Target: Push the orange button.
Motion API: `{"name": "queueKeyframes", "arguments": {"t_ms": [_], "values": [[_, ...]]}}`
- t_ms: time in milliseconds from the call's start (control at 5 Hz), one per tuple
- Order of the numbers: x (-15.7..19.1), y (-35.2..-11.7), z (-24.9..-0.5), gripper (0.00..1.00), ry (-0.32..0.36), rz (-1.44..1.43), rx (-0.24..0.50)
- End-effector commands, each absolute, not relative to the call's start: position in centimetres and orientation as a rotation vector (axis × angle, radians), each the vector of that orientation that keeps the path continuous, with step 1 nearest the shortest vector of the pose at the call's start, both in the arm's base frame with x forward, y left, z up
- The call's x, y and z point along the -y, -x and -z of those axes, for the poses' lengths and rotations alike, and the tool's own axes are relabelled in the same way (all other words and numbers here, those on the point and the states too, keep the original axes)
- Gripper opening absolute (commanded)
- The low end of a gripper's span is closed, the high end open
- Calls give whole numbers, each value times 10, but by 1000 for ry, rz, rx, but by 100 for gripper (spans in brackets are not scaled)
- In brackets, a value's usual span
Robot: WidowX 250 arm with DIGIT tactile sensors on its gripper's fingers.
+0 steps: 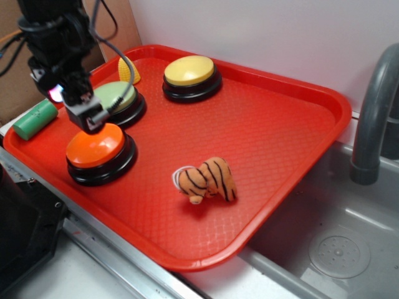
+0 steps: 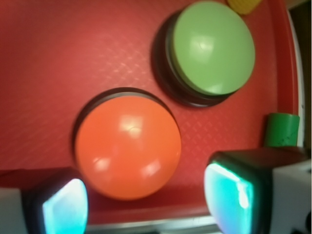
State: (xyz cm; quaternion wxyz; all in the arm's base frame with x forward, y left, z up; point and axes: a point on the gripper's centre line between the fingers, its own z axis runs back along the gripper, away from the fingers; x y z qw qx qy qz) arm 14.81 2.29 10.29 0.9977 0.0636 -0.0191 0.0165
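Directly under the gripper [image 2: 146,200] sits the orange button [image 2: 127,146], a smooth glossy dome on a round black base, resting on the red tray [image 1: 280,143]. The wrist view shows the jaws spread apart with nothing between them, their two blocky pads [image 2: 229,197] glowing pale blue at either side of the dome's near edge. From the side, the gripper [image 1: 90,118] is at the button's [image 1: 96,146] back rim; whether it touches cannot be told. Just beyond the jaws lies the green button [image 2: 212,46], same domed shape, pale glossy top. Farther off is the yellow button [image 1: 190,71]. The tray has a fine diamond-grid texture. A striped plush tiger [image 1: 206,180] lies well apart, soft and lumpy. A green cylinder [image 1: 34,118] rests on the tray's rim.
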Motion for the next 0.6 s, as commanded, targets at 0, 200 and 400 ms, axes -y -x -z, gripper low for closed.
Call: {"name": "queueKeyframes", "arguments": {"t_ms": [0, 200, 400], "values": [[-21, -162, -122, 100, -150, -64, 55], [-23, -161, -124, 100, -125, -91, 28], [-24, -161, -128, 100, -109, -63, -1]]}}
